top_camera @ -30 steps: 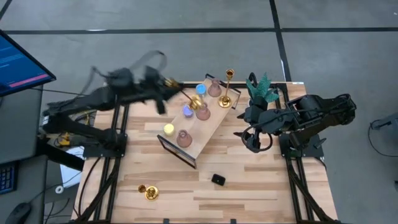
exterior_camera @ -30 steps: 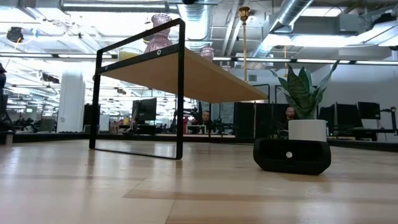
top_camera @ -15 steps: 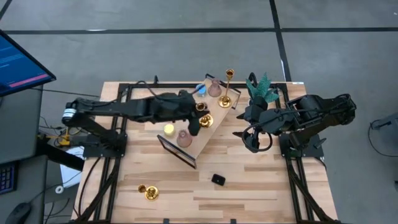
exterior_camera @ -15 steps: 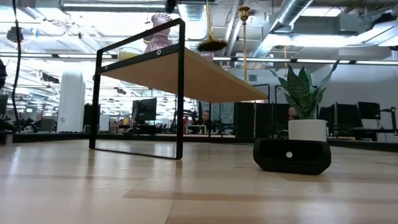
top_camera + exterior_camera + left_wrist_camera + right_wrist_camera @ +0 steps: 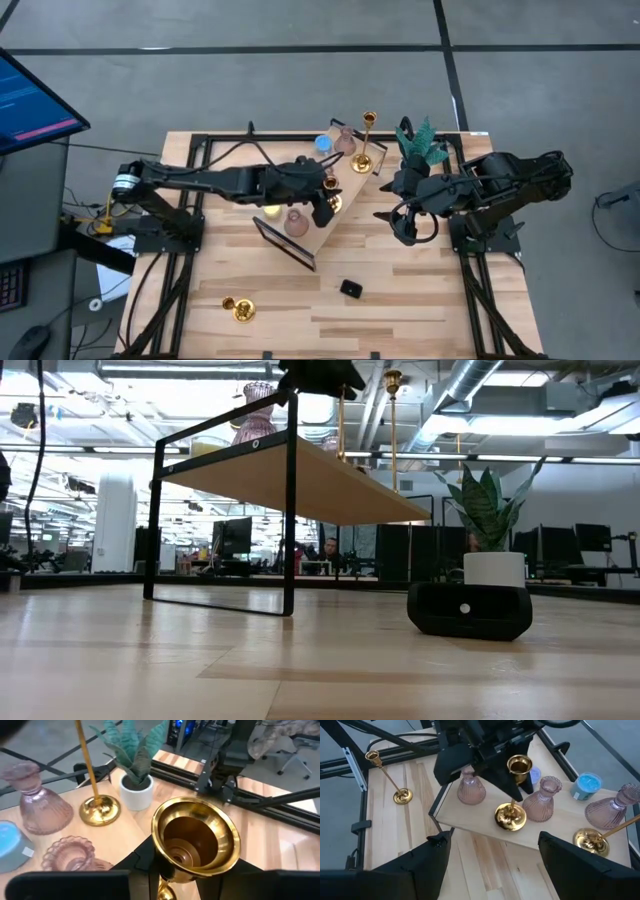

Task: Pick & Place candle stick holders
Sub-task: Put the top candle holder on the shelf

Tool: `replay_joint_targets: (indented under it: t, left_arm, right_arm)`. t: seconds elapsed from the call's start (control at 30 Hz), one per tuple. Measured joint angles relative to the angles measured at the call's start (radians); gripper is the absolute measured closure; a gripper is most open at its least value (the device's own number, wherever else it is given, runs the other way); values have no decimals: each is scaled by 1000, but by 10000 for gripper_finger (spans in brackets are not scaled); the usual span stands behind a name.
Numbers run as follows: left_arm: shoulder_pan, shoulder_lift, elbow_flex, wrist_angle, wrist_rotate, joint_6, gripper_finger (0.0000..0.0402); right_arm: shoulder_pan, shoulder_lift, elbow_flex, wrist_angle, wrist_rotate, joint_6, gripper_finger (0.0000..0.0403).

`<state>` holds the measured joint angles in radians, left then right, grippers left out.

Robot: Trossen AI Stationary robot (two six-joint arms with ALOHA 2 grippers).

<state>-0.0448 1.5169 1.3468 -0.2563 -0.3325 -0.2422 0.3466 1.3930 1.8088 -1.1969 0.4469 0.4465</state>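
Observation:
My left gripper [image 5: 322, 200] is over the raised wooden shelf [image 5: 345, 195], shut on a gold stemmed candle stick holder [image 5: 519, 766]. Its round base [image 5: 510, 816] is at the shelf top. Pink bulbous holders [image 5: 471, 787] [image 5: 544, 800], a blue one [image 5: 585, 786], a yellow one [image 5: 270, 208] and a tall gold one [image 5: 368, 140] stand on the shelf. Another gold holder [image 5: 238, 308] stands on the table near the front left. My right gripper [image 5: 405, 222] is open and empty, right of the shelf. My left gripper pinches the gold holder's stem [image 5: 167, 892] just under its cup [image 5: 195, 837], one finger [image 5: 145, 865] on each side. The fingers slant down from the table's left and lie across the stem. The holder stands upright, its base [image 5: 510, 816] at the shelf board.
A white-potted green plant [image 5: 420, 140] stands at the far right beside the shelf. A small black block [image 5: 350, 289] lies on the table in front of the shelf. The shelf's black frame [image 5: 290, 500] lifts the board well above the table; free table lies toward the near edge.
My left gripper has swung from the far left toward the shelf's middle with the gold holder, then come down. The holder's base hung above the board half a second ago and has now sunk to the shelf top, still upright.

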Motion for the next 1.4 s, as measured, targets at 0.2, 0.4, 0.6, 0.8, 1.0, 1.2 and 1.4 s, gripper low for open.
replay_joint_targets:
  t: [0.2, 0.4, 0.6, 0.8, 1.0, 1.2, 1.4]
  left_arm:
    - [9, 0, 0, 0, -9, 0, 315]
    - [5, 13, -1, 0, -4, -20, 315]
    - [5, 11, -1, 2, -5, -31, 315]
    - [5, 21, -1, 3, -8, -32, 314]
    - [5, 39, 1, 16, -12, -28, 307]
    - [5, 41, 1, 18, -13, 2, 294]
    - [5, 41, 0, 14, -11, 53, 237]
  right_arm:
    - [0, 0, 0, 0, 0, 0, 111]
    - [0, 0, 0, 0, 0, 0, 111]
    - [0, 0, 0, 0, 0, 0, 111]
    - [0, 0, 0, 0, 0, -1, 111]
    - [0, 0, 0, 0, 0, -3, 111]
    - [0, 1, 0, 0, 0, -3, 111]
    - [0, 1, 0, 0, 0, -2, 111]
